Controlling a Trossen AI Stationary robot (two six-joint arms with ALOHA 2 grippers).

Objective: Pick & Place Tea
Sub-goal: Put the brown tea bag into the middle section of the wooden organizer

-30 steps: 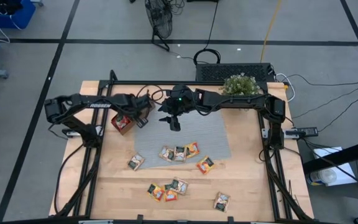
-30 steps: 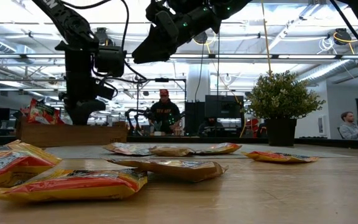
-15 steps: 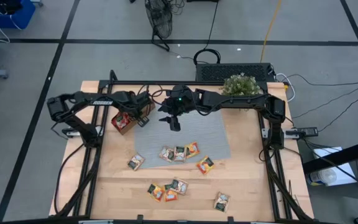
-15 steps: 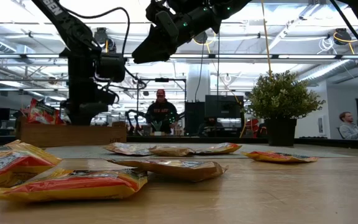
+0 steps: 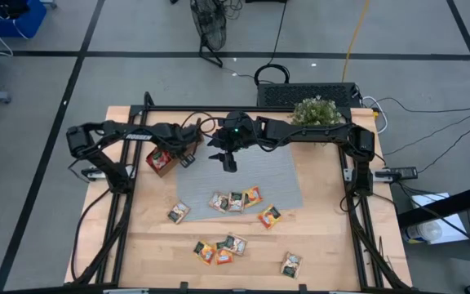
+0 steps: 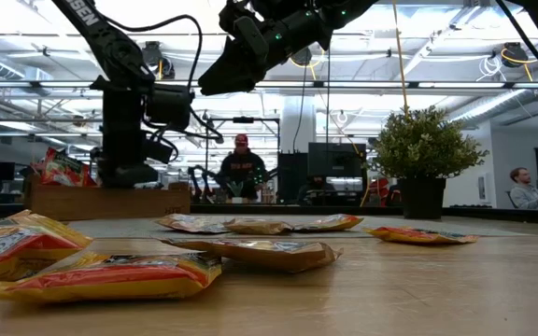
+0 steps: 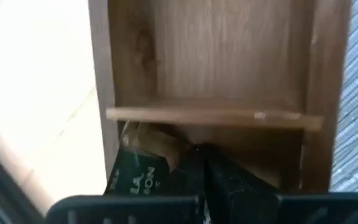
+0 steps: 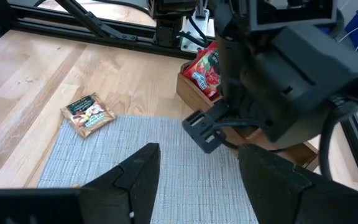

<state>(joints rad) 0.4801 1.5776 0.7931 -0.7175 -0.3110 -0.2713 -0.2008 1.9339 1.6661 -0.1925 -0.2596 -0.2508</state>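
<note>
Your left pincer (image 5: 188,155), pressed together, has dipped a little lower over the wooden tray (image 5: 162,161) at upper left. Your right pincer (image 5: 229,161) hovers spread above the grey mat (image 5: 280,175). Most tea sachets (image 5: 235,201) lie mid-frame on the bench (image 5: 325,245), so placing continues.

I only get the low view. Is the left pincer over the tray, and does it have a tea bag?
Observer: Its wrist view shows the left pincer shut over a compartment of the wooden tray, a sachet beside it; I cannot tell if that is pinched.
Operator: And the right one?
Observer: The right pincer is open, holding nothing, above the grey mat.
Operator: How many are outside the tray?
Observer: From above I count about nine loose sachets.
</note>
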